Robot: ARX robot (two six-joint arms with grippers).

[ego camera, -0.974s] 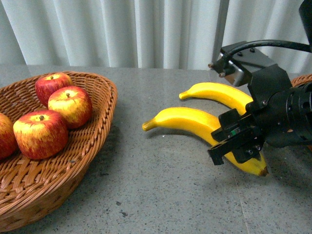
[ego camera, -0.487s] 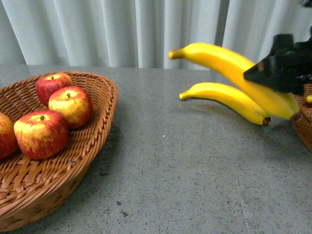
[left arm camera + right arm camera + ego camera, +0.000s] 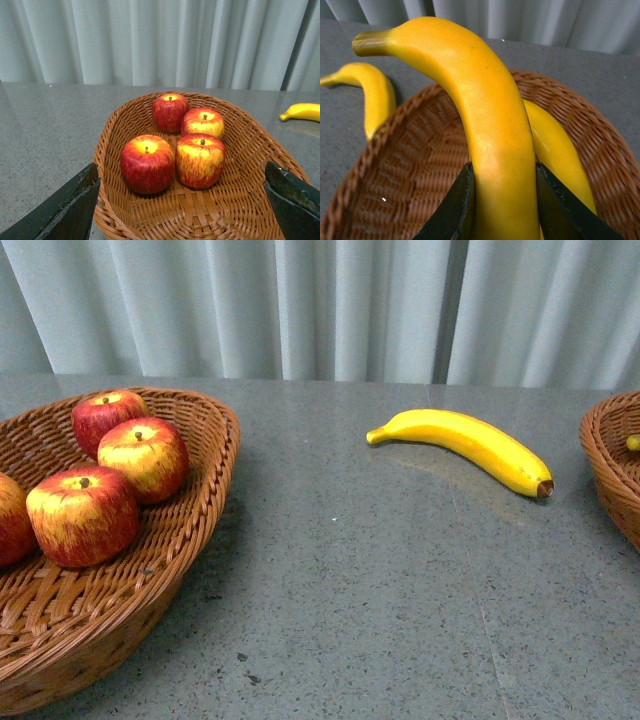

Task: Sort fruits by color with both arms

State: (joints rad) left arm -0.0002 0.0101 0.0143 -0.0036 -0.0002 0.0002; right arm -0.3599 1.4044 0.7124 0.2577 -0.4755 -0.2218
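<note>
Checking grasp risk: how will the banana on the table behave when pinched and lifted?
The table banana looks glossy, so may slip. Its curve could let it pivot if nudged. The held banana shows no sag: probably stiff.

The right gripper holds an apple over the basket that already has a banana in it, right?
No: the right gripper is shut on a banana, not an apple, as the right wrist view shows. It is over the basket that already holds another banana.
</note>
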